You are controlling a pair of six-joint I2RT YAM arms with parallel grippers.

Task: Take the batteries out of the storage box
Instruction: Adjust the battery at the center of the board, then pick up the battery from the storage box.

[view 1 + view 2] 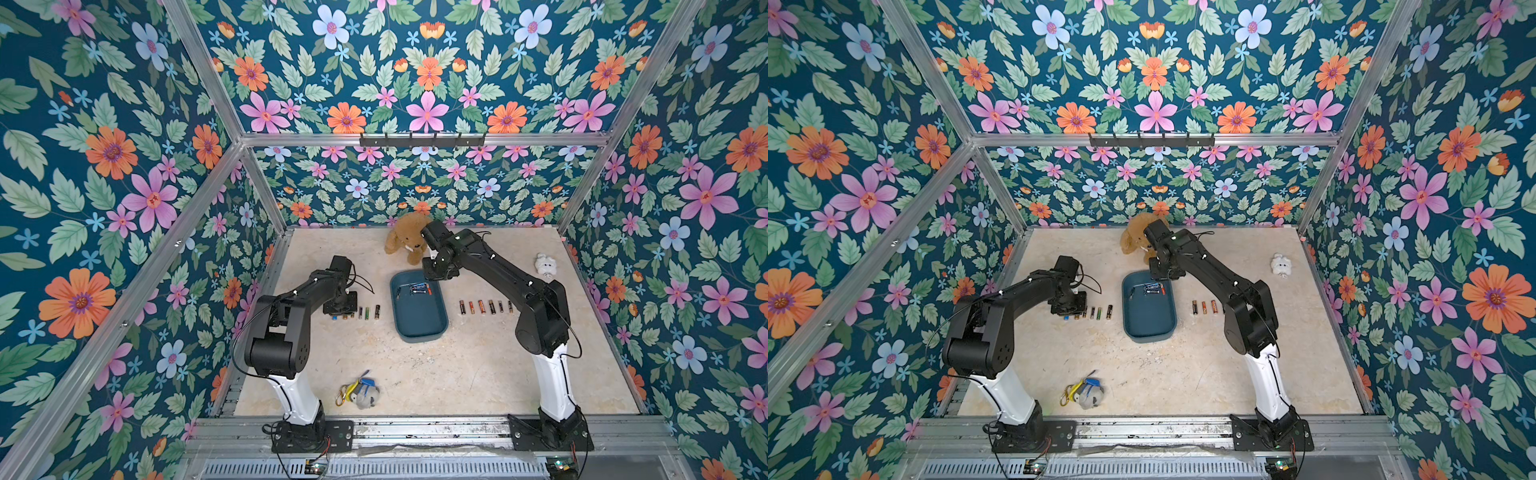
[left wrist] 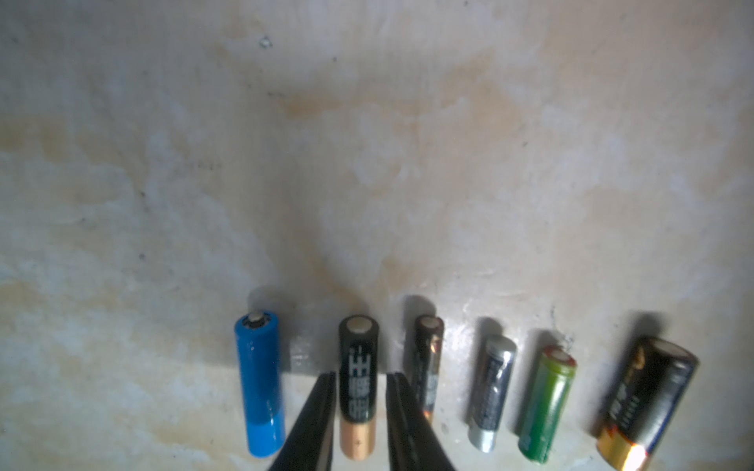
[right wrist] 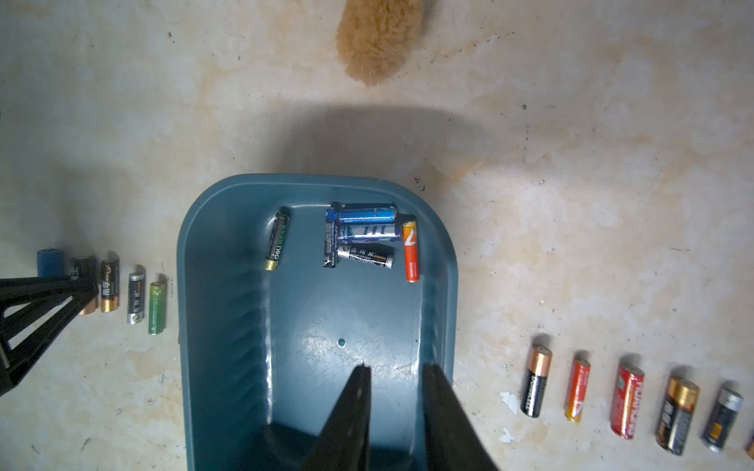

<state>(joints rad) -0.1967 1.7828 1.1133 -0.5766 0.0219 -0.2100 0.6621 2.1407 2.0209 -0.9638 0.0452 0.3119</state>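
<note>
Marbled counter (image 2: 367, 122). Left end effector (image 2: 361, 379) narrow, straddling black-gold battery (image 2: 358, 350) in left row, grip unclear: open slightly, lift straight, avoid blue neighbour (image 2: 259, 379). Right end effector (image 3: 393, 371) narrow, empty, above storage box (image 3: 212, 326); six batteries (image 3: 367, 236) inside, far end.

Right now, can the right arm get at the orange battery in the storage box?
Probably yes: the right gripper hangs over the storage box, open and empty, with nothing above the orange battery. The box wall close beside it may crowd one finger.
</note>
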